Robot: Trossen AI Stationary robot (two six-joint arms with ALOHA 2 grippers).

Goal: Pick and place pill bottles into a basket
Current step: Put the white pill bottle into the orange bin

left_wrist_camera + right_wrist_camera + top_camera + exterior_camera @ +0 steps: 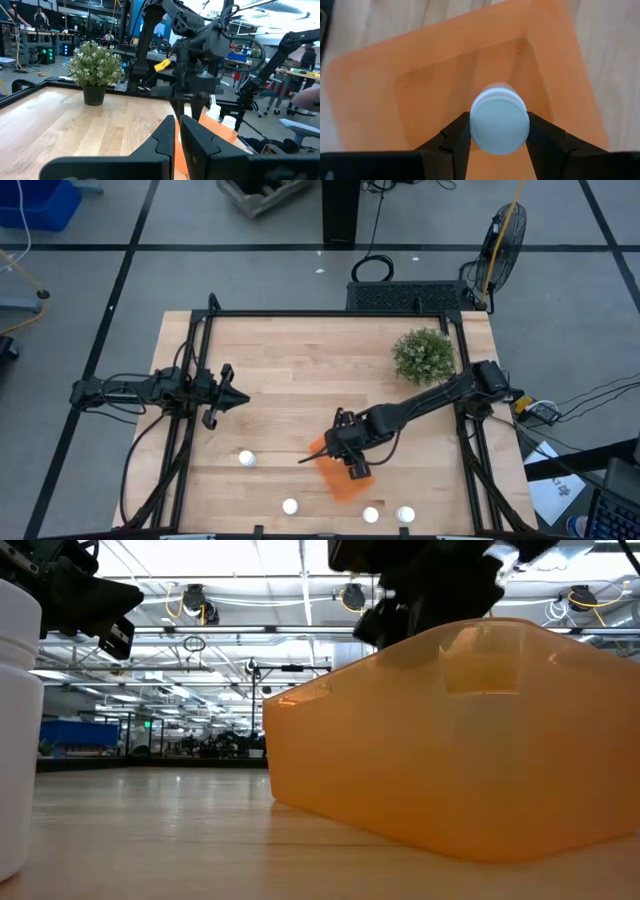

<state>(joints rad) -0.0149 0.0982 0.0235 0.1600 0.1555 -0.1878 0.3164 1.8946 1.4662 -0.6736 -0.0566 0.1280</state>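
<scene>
The orange basket point(340, 475) lies on the table near the front edge and fills the low view point(460, 740). My right gripper point(345, 448) hangs over it, shut on a white pill bottle point(499, 122). Three more white bottles stand on the table point(246, 459) point(290, 506) point(371, 514), with another beside the last one point(405, 514). One bottle shows at the left edge of the low view point(15, 730). My left gripper point(235, 395) is shut and empty, above the table's left side. My right gripper pinches the pill bottle by its round sides just below the cap point(476, 125) between its two fingers point(455, 137). The fingers come from above, pointing down. The bottle stands upright, cap up, lifted clear over the inside of the basket point(430, 85).
A green potted plant point(424, 355) stands at the back right of the table and also shows in the left wrist view point(95, 65). Black frame rails point(200, 330) run along the table's left, right and far sides. Bare wood lies in the middle point(300, 370).
</scene>
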